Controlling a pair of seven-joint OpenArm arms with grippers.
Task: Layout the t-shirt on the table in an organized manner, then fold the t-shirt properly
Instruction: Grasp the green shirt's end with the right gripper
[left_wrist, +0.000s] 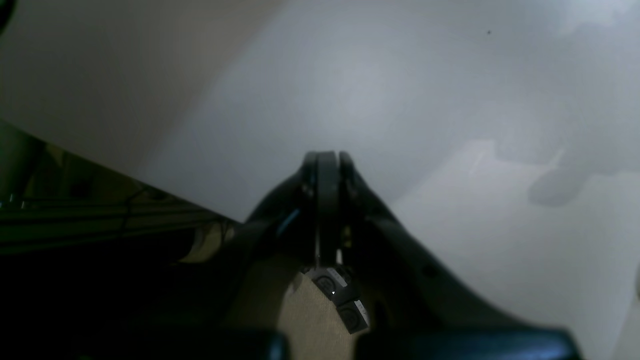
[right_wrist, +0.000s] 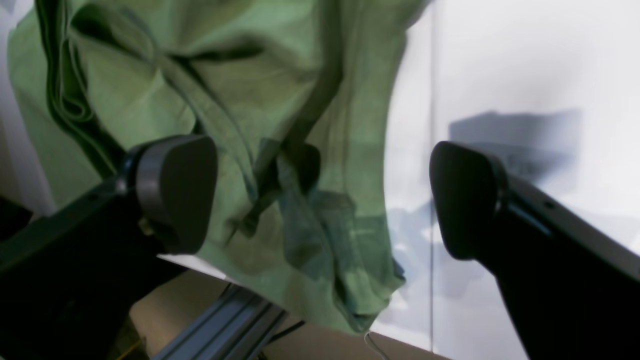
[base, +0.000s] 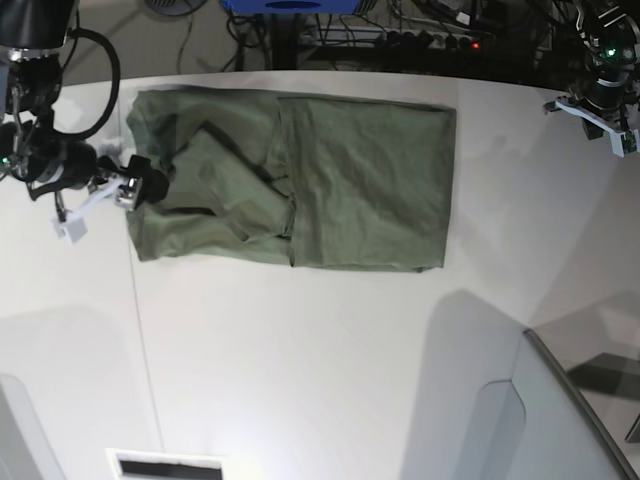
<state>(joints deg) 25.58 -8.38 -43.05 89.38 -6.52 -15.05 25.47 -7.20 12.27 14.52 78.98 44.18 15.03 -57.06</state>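
**Open claw hanging at the shirt's bunched end**

Left wrist view: showing only the left claw (left_wrist: 327, 165), pads pressed together on nothing, over bare white counter (left_wrist: 400, 90); no cloth here.

Right wrist view: framing the right claw (right_wrist: 320, 195) with pads standing wide apart, the rumpled t-shirt (right_wrist: 250, 125) lying between and beyond them, gripping nothing.

Base view: showing one t-shirt (base: 300, 180) in the upper middle, long axis running left to right, bunched end lying just beside the right claw (base: 140, 188) at frame left; left claw (base: 600, 110) sitting well apart at upper right. Two claws, one shirt.
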